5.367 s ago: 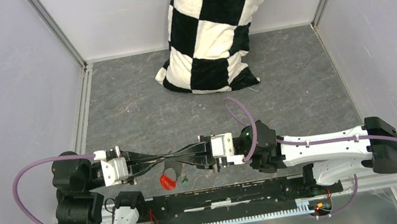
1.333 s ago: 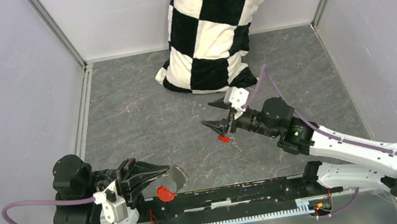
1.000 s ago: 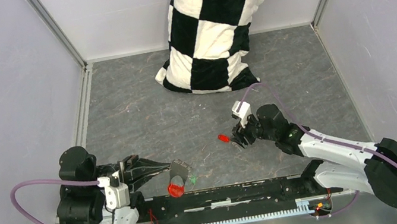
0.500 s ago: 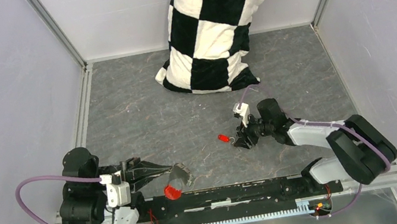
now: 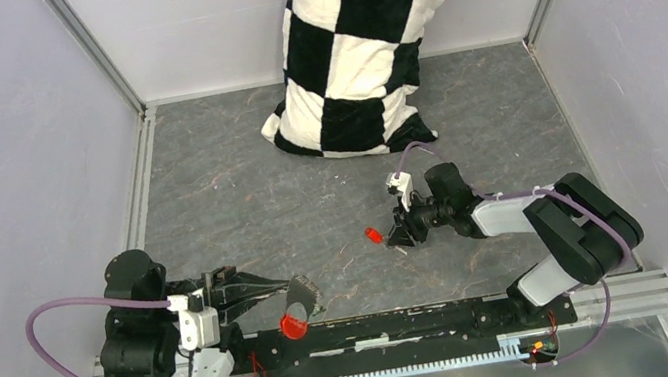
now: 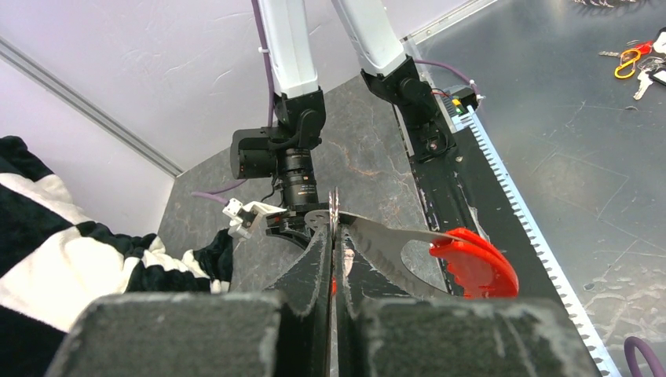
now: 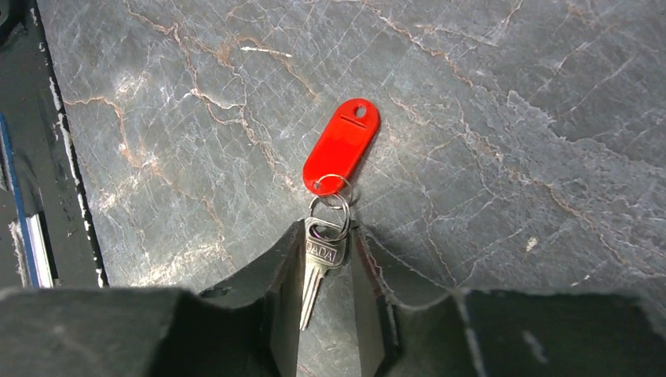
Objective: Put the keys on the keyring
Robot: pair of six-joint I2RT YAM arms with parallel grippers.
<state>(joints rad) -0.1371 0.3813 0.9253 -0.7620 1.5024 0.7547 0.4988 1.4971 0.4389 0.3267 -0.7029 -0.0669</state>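
The red-headed key (image 7: pixel 342 145) lies flat on the grey table, its silver blade (image 7: pixel 318 275) pointing toward my right wrist. My right gripper (image 7: pixel 326 232) is down on the table with the key's metal head between its fingers. The left finger touches the head and a thin gap shows on the right. From above, this gripper (image 5: pixel 396 236) sits just right of the key (image 5: pixel 374 234). My left gripper (image 6: pixel 333 228) is shut on the keyring's thin silver ring, and the grey-and-red fob (image 6: pixel 463 263) hangs off to its right. It holds the keyring (image 5: pixel 298 295) near the front rail.
A black-and-white chequered pillow (image 5: pixel 358 43) leans on the back wall. A black rail (image 5: pixel 382 328) runs along the near edge. Grey walls close both sides. Another bunch of keys with an orange clip (image 6: pixel 628 61) lies beyond the rail.
My right arm has dropped to the table and its jaws have narrowed around the red-headed key's metal head. The left gripper stays shut and nearly still, and the fob has swung slightly.
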